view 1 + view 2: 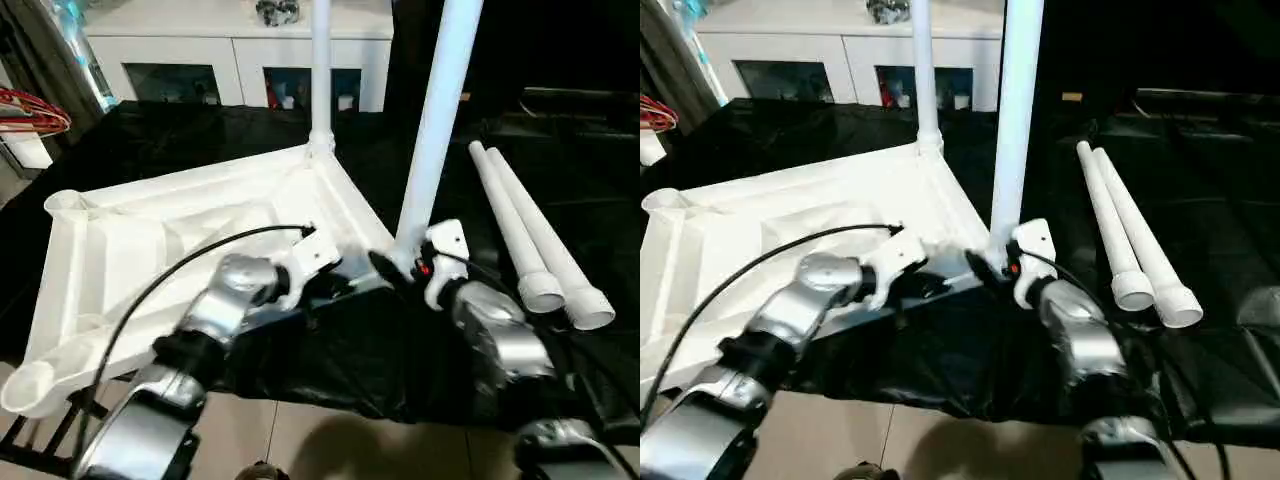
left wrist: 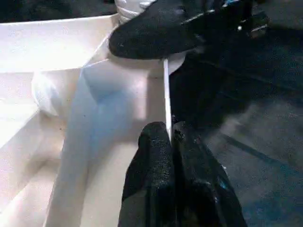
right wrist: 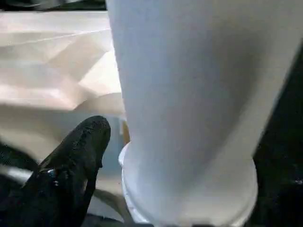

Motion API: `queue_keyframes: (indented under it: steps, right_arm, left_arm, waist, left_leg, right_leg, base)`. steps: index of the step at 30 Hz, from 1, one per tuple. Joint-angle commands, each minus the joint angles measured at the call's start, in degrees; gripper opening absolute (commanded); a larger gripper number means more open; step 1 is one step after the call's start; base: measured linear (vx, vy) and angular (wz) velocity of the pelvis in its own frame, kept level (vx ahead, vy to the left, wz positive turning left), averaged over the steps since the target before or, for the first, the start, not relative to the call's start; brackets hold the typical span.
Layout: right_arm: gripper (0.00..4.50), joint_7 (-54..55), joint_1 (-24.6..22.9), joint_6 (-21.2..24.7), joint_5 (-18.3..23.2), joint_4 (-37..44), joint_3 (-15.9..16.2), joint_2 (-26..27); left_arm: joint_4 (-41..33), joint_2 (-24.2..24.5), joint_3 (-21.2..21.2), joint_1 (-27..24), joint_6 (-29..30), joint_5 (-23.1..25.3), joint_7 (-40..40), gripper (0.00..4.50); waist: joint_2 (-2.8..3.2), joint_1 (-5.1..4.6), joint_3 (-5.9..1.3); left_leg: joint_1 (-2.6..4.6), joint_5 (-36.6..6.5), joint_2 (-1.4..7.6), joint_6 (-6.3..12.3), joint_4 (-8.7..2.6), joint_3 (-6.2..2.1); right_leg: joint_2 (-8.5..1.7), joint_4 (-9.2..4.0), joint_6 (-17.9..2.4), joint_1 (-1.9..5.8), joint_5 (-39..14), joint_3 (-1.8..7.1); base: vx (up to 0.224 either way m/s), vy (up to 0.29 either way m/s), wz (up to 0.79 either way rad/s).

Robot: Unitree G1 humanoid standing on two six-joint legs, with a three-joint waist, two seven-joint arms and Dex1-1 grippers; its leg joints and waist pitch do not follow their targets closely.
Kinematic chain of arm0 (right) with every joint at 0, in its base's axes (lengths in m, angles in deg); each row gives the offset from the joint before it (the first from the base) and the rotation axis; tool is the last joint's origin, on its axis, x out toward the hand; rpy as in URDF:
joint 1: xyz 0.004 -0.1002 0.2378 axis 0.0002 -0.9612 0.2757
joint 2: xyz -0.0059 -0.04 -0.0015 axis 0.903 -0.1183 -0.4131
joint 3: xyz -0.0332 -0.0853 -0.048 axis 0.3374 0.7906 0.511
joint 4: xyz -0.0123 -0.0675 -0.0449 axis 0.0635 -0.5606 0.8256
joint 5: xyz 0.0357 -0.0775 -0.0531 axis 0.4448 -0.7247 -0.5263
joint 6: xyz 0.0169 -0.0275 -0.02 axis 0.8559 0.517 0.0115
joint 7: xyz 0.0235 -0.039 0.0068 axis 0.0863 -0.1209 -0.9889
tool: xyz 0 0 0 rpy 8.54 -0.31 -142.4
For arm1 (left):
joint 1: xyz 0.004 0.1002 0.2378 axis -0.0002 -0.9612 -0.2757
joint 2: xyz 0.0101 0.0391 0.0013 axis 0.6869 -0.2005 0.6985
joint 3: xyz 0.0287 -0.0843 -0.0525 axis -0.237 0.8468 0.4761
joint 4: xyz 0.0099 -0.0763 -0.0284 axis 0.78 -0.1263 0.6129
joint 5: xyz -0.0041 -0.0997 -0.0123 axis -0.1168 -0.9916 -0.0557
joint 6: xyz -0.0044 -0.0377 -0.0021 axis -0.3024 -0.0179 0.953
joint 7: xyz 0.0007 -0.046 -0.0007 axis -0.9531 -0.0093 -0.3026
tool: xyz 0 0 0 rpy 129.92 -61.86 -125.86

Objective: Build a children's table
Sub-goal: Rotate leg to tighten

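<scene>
Both silver forearms reach forward from the lower edge and converge at the tabletop's [image 1: 180,235] near right corner, at about 5 o'clock on the slab.

Left arm: elbow low at 7 o'clock, forearm angled up toward 2 o'clock, a black cable arcing over it. Left gripper [image 2: 168,137] has its two fingers pressed together on the tabletop's thin rim; the rim edge runs straight into the seam between them.

Right arm: forearm rises from 5 o'clock toward 11 o'clock. Right gripper [image 1: 392,268] sits at the base of the near leg [image 1: 437,120]. One black finger [image 3: 78,153] lies against the leg's flared foot; the other finger is hidden behind the leg, but the grip is not closed on it.

Tabletop lies underside up, ribs showing, on a desk [image 1: 560,180] draped in black cloth. Its near left corner overhangs the cloth; open round sockets show at 9 and 7 o'clock.

Near leg stands almost upright at the near right corner, leaning slightly toward 1 o'clock, top cut off by the frame. Far leg [image 1: 321,70] stands in the far right corner socket, top also cut off.

Two spare legs [image 1: 535,235] lie side by side, touching, at 3 o'clock, flared ends toward the robot.

Whether the near leg is seated in its socket is hard to make out; the grippers cover the joint.
</scene>
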Motion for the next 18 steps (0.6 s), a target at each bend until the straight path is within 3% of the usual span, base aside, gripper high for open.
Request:
queue_keyframes:
  steps: [1,5,12,18]
  right_arm:
    - [4.02,-9.54,-1.14,0.93,1.83,2.77,7.01,1.26]
    - [4.02,-18.81,-2.83,1.95,3.32,6.68,9.32,-2.43]
    - [4.02,-31.35,-4.65,4.39,4.53,11.67,12.82,-8.13]
    - [3.55,-34.78,-5.36,6.50,5.25,13.77,14.18,-9.92]
  left_arm:
    - [-2.82,-0.95,-2.75,0.37,-1.96,-2.22,-4.59,0.00]
    - [-1.98,1.76,-3.43,0.58,-3.46,-2.40,-9.98,0.00]
    - [2.20,4.67,-2.64,3.18,-5.94,-3.18,-16.17,0.00]
    - [4.35,5.57,-2.95,4.59,-7.58,-2.83,-18.11,0.00]
  waist:
    - [-0.52,0.27,-3.60]
    - [-0.55,0.67,-3.53]
    - [-0.87,1.18,-3.29]
    - [-0.94,1.91,-3.52]
  left_leg:
    - [0.58,-14.65,2.85,3.42,-3.59,-0.95]
    - [0.54,-13.50,2.90,4.85,-3.40,-0.88]
    - [0.89,-16.57,3.09,3.29,-3.78,-0.95]
    - [0.77,-13.70,3.08,4.09,-3.40,-0.90]
  right_leg:
    - [-3.60,-4.26,-11.93,2.77,-8.84,2.36]
    - [-3.55,-4.15,-12.86,2.83,-8.08,2.20]
    - [-3.76,-4.69,-11.76,2.61,-15.20,2.40]
    - [-3.81,-4.18,-12.73,2.64,-11.14,2.41]
  base:
    - [0.000,0.000,0.00]
    - [0.000,0.000,0.00]
    - [0.000,0.000,0.00]
    - [0.000,0.000,0.00]
